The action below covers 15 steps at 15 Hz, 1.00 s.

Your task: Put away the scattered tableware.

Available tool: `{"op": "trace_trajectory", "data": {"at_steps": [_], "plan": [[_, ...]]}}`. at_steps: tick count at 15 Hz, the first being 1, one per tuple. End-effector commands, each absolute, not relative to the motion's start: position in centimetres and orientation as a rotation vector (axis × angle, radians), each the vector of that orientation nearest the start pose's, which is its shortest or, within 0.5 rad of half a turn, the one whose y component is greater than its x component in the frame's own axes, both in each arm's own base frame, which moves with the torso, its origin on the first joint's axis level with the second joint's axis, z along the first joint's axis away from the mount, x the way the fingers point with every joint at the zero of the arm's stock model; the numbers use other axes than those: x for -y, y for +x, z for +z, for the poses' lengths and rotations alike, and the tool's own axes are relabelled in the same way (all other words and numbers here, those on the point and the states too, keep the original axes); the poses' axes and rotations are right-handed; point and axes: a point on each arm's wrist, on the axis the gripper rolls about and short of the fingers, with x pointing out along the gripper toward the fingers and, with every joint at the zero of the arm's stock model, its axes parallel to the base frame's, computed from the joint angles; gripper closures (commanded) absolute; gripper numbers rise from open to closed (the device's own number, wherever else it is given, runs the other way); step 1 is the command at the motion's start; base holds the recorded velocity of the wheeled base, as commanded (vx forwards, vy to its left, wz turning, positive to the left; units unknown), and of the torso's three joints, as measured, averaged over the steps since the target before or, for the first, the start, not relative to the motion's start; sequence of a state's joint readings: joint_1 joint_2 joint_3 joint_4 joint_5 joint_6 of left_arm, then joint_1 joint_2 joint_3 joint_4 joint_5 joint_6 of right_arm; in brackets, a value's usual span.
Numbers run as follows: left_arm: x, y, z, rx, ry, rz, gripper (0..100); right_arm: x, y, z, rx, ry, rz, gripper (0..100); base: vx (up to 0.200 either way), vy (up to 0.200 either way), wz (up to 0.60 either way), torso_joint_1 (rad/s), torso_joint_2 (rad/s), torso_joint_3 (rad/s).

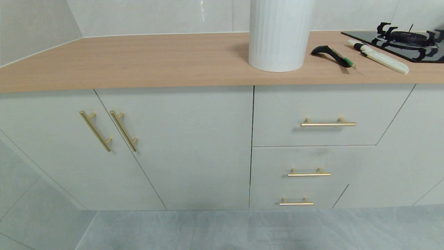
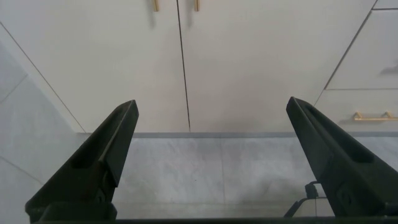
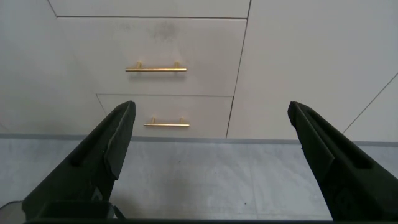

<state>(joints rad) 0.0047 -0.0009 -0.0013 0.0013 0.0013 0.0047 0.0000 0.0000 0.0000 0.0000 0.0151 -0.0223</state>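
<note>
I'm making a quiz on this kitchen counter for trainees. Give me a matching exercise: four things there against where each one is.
Things: 1 ribbed white container; 2 black-handled tool; 3 pale knife; 4 burner.
Places: A on the black cooktop; B between container and knife; C upright, leftmost of the four; D lying along the cooktop's edge.
Pairs: 1-C, 2-B, 3-D, 4-A.

On the bench (image 1: 138, 62), 1 white ribbed container (image 1: 279, 34), 1 black-handled utensil (image 1: 329, 55), 1 white knife (image 1: 381, 59); at its right edge, 1 hob (image 1: 399, 44). Below, 2 cabinet doors (image 1: 45, 152) (image 1: 194, 146), 3 drawers (image 1: 319, 104) (image 1: 305, 158) (image 1: 298, 191), 5 gold handles (image 1: 95, 131) (image 1: 124, 130) (image 1: 328, 123) (image 1: 308, 174) (image 1: 296, 203).
</note>
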Motion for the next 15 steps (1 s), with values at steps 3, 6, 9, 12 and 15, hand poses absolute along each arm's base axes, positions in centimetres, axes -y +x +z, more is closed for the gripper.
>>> {"op": "trace_trajectory", "data": {"at_steps": [3, 6, 9, 12, 15], "plan": [[0.0, -2.3, 7.6, 0.000, 0.005, 0.006, 0, 0.0, -2.3, 7.6, 0.000, -0.023, 0.015, 0, 0.000, 0.000, 0.00, 0.000, 0.00, 0.000], [0.0, -2.3, 7.6, 0.000, 0.005, 0.006, 0, 0.0, -2.3, 7.6, 0.003, -0.023, 0.014, 0, 0.000, 0.000, 0.00, 0.000, 0.00, 0.000], [0.0, -2.3, 7.5, -0.002, 0.005, 0.006, 0, 0.1, -2.4, 17.5, 0.082, 0.124, 0.111, 0, 0.000, 0.000, 0.00, 0.000, 0.00, 0.000], [0.0, -2.3, 7.6, 0.000, 0.005, 0.006, 0, -0.9, 5.3, 20.6, -0.259, 0.107, 0.213, 0, 0.000, 0.000, 0.00, 0.000, 0.00, 0.000], [0.0, -2.3, 7.5, -0.002, 0.005, 0.006, 0, -1.9, 10.2, 18.3, -0.511, 0.090, 0.266, 0, 0.000, 0.000, 0.00, 0.000, 0.00, 0.000]]}}
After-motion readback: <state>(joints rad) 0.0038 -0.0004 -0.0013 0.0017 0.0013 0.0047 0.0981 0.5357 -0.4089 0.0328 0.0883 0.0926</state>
